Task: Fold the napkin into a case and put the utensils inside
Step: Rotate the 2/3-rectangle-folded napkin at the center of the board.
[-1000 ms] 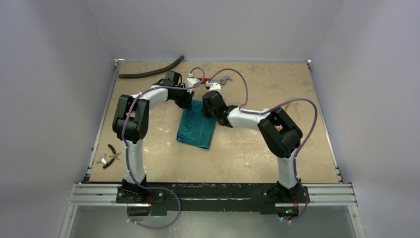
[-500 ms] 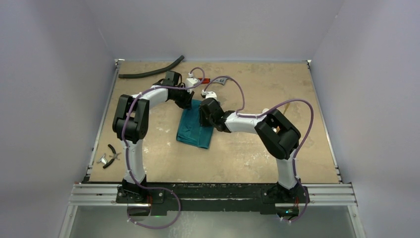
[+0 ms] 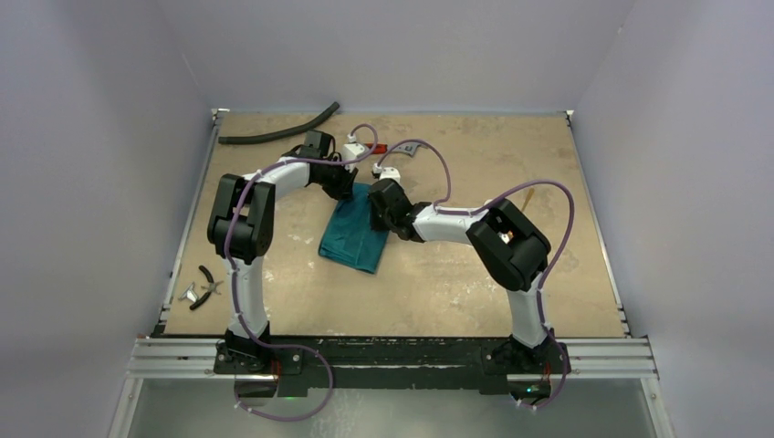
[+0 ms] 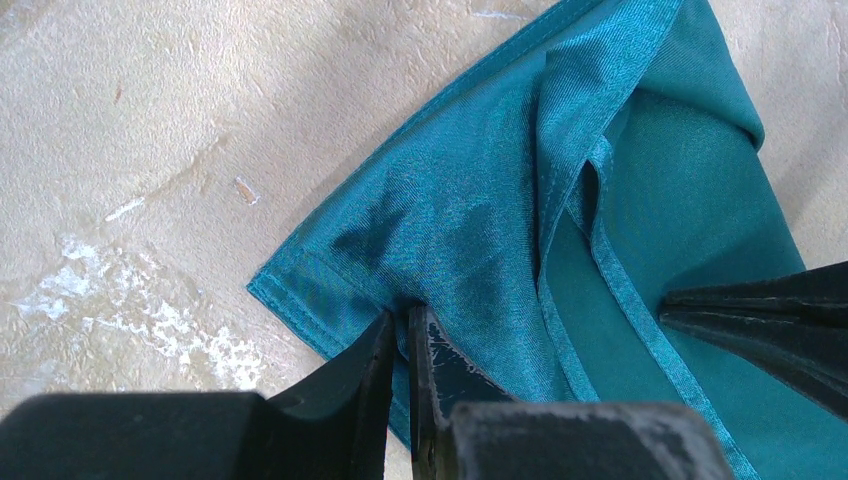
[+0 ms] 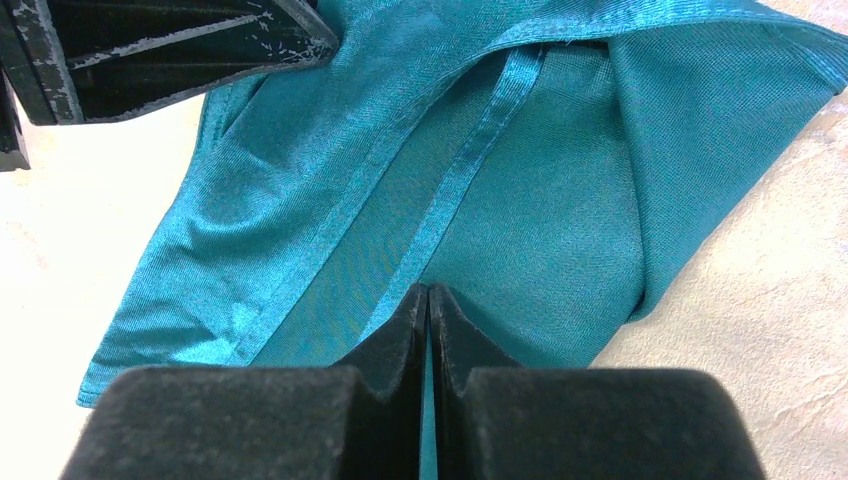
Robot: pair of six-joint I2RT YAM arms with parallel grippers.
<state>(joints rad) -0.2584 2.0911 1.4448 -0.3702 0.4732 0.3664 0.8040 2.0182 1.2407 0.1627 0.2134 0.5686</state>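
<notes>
- The small black-handled pliers (image 3: 206, 281) lie near the left edge of the tan table (image 3: 456, 283), well apart from the work.
- The soft teal-green cloth napkin (image 3: 351, 242) lies mid-table, folded to a narrow, rumpled strip. It is not yet a flat case. Its near end has slid a little leftward since a moment ago.
- The right gripper (image 5: 428, 295) has moved in over the napkin's right side. Its jaws, apart a second ago, are now pressed together at a hem band, seemingly pinching that layer.
- The left gripper (image 4: 403, 325) stays at the napkin's far-left corner, jaws all but closed with a pucker of cloth nipped between them.
- With the far-left corner and right side now seemingly held, the next fold looks ready to be drawn over. Since the layers are slack, one could slip as it lifts.
- Just beyond the grippers lies the red-handled metal wrench (image 3: 402, 151), partly hidden by cable.
- Farthest back-left lies a curved black rubber hose (image 3: 278, 132).
- I cannot pick out the utensils with confidence, and none are in the cloth.
</notes>
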